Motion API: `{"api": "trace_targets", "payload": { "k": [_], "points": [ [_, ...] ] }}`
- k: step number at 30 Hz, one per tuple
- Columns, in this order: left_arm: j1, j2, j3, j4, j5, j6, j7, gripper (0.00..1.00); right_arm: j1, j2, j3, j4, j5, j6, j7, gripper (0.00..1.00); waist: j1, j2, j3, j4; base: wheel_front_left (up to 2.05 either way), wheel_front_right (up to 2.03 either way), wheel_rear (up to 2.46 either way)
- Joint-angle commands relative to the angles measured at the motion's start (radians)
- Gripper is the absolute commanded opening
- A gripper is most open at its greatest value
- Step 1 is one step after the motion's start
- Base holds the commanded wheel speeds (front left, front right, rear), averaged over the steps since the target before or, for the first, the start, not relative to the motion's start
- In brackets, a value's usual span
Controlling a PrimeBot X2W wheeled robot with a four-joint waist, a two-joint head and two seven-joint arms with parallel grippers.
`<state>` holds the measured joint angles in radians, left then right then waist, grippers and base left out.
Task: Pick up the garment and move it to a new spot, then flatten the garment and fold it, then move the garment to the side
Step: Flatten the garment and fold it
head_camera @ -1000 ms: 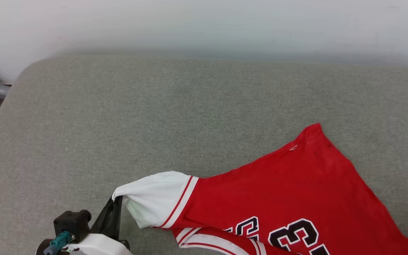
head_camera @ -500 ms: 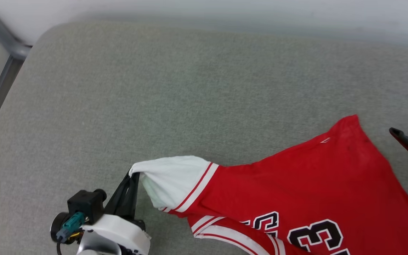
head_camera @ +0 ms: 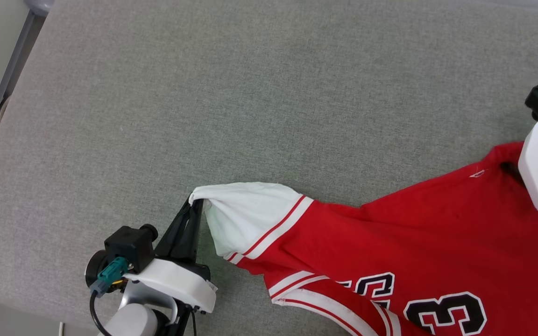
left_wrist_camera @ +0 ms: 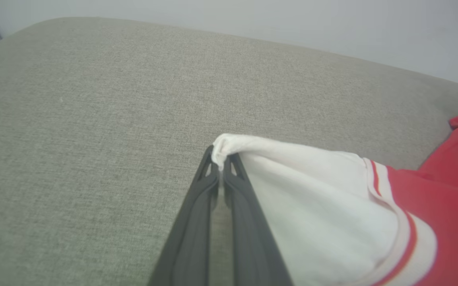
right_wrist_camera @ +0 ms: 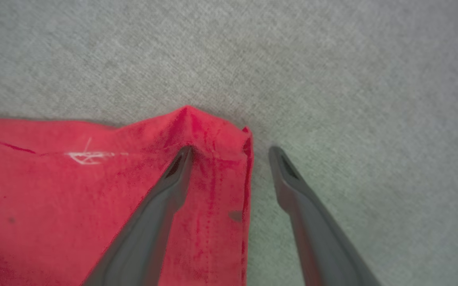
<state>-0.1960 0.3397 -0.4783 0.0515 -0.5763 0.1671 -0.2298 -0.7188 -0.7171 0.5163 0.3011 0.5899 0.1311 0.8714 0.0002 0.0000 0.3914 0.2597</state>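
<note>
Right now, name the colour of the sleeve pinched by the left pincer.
White sleeve, red-striped trim; left wrist view shows it best.

This is most likely a plain indoor room set up like a sitting or sleeping corner of a home, though which one cannot be told for sure. The work surface is a broad grey upholstered cushion (head_camera: 250, 93) of woven fabric with rounded corners, like a sofa seat or mattress. A bare white wall (left_wrist_camera: 332, 28) stands at its far side, and a grey metal frame (head_camera: 5, 86) runs along the left. The garment (head_camera: 390, 242), a red sports jersey, lies on the cushion like household laundry.
</note>
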Motion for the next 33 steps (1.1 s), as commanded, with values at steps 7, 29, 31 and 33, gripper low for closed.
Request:
{"api": "trace_targets", "payload": {
  "k": [7, 29, 31, 33],
  "points": [
    [-0.020, -0.007, 0.004, 0.034, -0.002, -0.011, -0.014, 0.00, 0.024, 0.015, 0.150, 0.096, 0.042, 0.001, -0.064, 0.19, -0.0002, 0.0000, 0.006, 0.001, 0.00, 0.00, 0.00],
    [-0.130, 0.151, 0.079, -0.045, 0.032, -0.015, 0.054, 0.00, -0.034, -0.025, 0.077, -0.027, 0.125, -0.001, -0.546, 0.00, -0.0002, 0.0000, -0.266, -0.153, 0.00, 0.00, 0.00],
    [-0.175, 0.177, 0.089, -0.070, 0.043, -0.021, 0.075, 0.00, -0.031, -0.023, 0.040, -0.063, 0.119, -0.001, -0.557, 0.00, -0.0002, 0.0000, -0.281, -0.168, 0.00, 0.00, 0.00],
    [-0.231, 0.199, 0.094, -0.093, 0.059, -0.026, 0.098, 0.00, -0.036, -0.017, -0.003, -0.098, 0.113, -0.001, -0.561, 0.00, -0.0002, 0.0000, -0.290, -0.183, 0.00, 0.00, 0.00]
  ]
}}
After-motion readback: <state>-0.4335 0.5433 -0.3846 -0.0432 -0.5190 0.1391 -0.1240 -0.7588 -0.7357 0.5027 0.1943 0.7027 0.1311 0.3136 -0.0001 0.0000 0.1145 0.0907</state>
